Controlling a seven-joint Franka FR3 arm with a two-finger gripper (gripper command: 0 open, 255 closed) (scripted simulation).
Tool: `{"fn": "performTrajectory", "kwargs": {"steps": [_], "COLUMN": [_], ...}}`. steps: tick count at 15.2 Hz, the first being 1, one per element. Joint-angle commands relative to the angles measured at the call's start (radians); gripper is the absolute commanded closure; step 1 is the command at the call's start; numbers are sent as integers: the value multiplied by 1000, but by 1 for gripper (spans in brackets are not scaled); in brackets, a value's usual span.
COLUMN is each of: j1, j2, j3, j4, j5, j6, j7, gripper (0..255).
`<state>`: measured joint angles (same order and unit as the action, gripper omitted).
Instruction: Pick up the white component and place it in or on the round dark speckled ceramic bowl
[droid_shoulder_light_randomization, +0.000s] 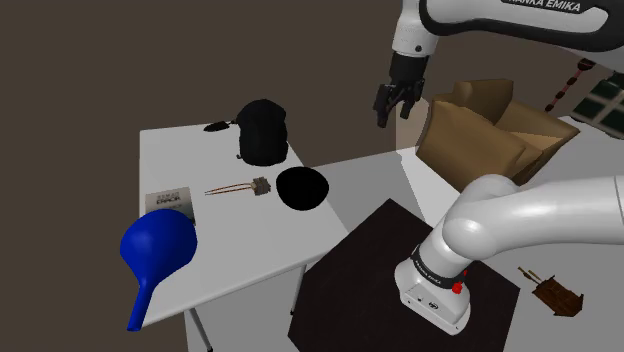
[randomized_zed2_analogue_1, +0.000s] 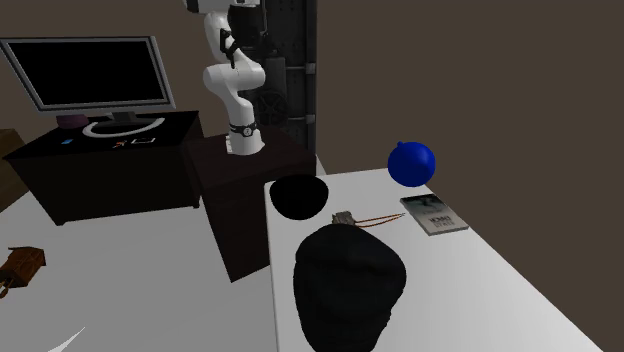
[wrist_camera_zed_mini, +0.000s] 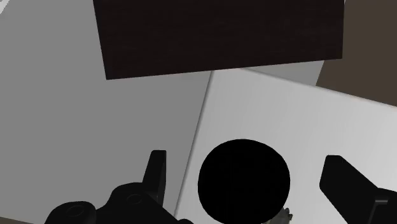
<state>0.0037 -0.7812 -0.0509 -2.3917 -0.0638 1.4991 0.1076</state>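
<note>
My gripper (droid_shoulder_light_randomization: 393, 112) hangs well above the black bowl (droid_shoulder_light_randomization: 303, 188), fingers (wrist_camera_zed_mini: 156, 170) wide apart, empty. Just beside the bowl lies the small grey component (droid_shoulder_light_randomization: 261, 185), likely light and rigid; I'd pinch its blocky body.

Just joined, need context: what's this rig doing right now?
The white Franka arm hangs high over the white table, jaws open and empty, pointing down toward the black bowl. The small component with thin leads lies on the table beside the bowl, not yet picked up. A black bag, a booklet and a blue scoop sit nearby.
</note>
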Motion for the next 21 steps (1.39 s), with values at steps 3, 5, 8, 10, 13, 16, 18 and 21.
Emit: {"fn": "performTrajectory", "kwargs": {"steps": [3, 5, 8, 10, 13, 16, 18, 21], "j1": [7, 14, 25, 32, 42, 51, 57, 66], "j2": [59, 123, 224, 296, 407, 522, 601, 719], "j3": [4, 8, 14, 18, 25, 31, 35, 42], "j4": [-9, -13, -8, 2, 27, 64, 95, 151], "j5": [10, 20, 35, 44, 59, 73, 82, 95], "j6": [59, 117, 201, 254, 328, 393, 432, 482], "j7": [8, 16, 25, 30, 36, 41, 43, 45], "gripper": [0, 0, 0, 0, 0, 0, 0, 0]}}
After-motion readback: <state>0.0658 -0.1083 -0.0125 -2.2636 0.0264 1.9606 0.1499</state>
